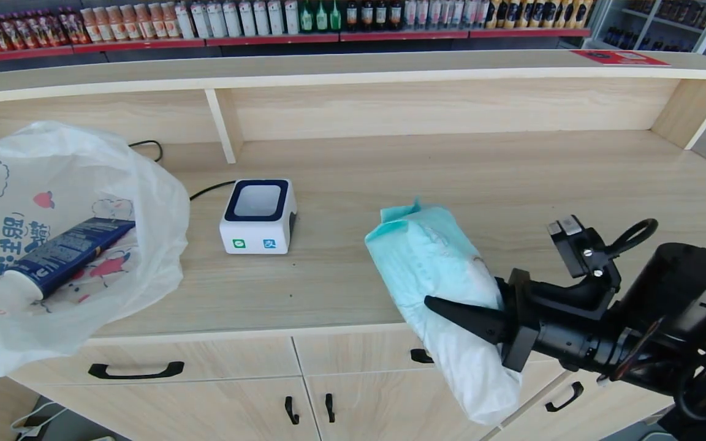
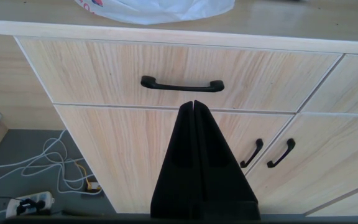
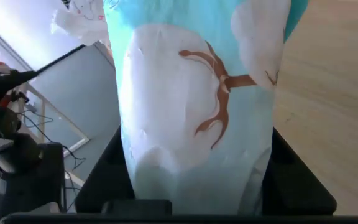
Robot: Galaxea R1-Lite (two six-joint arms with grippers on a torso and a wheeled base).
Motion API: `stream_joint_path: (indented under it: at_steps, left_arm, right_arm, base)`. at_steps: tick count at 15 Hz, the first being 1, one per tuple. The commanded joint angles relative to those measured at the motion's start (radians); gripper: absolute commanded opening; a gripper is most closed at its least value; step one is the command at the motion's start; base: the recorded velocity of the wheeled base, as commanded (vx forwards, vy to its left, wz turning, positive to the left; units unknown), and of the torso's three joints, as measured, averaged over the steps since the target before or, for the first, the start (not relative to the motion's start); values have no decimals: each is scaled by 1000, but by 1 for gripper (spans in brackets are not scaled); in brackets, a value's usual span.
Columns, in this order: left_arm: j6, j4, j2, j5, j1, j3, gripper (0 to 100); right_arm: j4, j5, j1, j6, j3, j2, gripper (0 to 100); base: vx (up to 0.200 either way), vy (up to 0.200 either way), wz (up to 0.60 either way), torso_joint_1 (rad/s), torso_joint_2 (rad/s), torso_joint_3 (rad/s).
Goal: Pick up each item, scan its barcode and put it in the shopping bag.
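Note:
A soft teal-and-white pack (image 1: 445,288) hangs over the counter's front edge at the right, with my right gripper (image 1: 451,309) shut on its middle. In the right wrist view the pack (image 3: 197,106) sits between the black fingers (image 3: 291,168). The white barcode scanner (image 1: 259,215) stands on the counter left of the pack. A white plastic shopping bag (image 1: 53,184) lies open at the far left with a dark blue tube (image 1: 65,254) inside. My left gripper (image 2: 194,109) is shut and empty, raised well above the level of the counter top.
The wooden counter (image 1: 451,177) has a raised back ledge with a vertical divider (image 1: 224,125). A black cable (image 1: 206,191) runs from the scanner towards the back. Drawers and cabinet doors (image 1: 218,392) sit below the counter. Loose cables (image 2: 36,174) lie on the floor.

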Motion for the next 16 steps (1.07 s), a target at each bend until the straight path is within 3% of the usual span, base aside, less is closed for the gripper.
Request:
stream_joint_path:
  at_steps: [1, 3, 6, 8, 11, 16]
  left_arm:
    - [-1, 0, 0, 0, 0, 0, 0]
    - [-1, 0, 0, 0, 0, 0, 0]
    - [-1, 0, 0, 0, 0, 0, 0]
    - [-1, 0, 0, 0, 0, 0, 0]
    - [-1, 0, 0, 0, 0, 0, 0]
    - [1, 0, 0, 0, 0, 0, 0]
  right_arm:
    - [47, -103, 6, -55, -57, -18, 0]
    - [67, -297, 12, -145, -159, -35, 0]
    - [70, -440, 12, -239, -260, -93, 0]
    - [70, -528, 12, -266, -260, -147, 0]
    - [101, -543, 20, -300, -248, -242, 0]
    - [32, -580, 15, -292, -53, -274, 0]
  base:
    - [0, 0, 0, 0, 0, 0]
    - [0, 0, 0, 0, 0, 0]
    - [0, 0, 0, 0, 0, 0]
    - [0, 0, 0, 0, 0, 0]
    - [0, 0, 0, 0, 0, 0]
    - [0, 0, 0, 0, 0, 0]
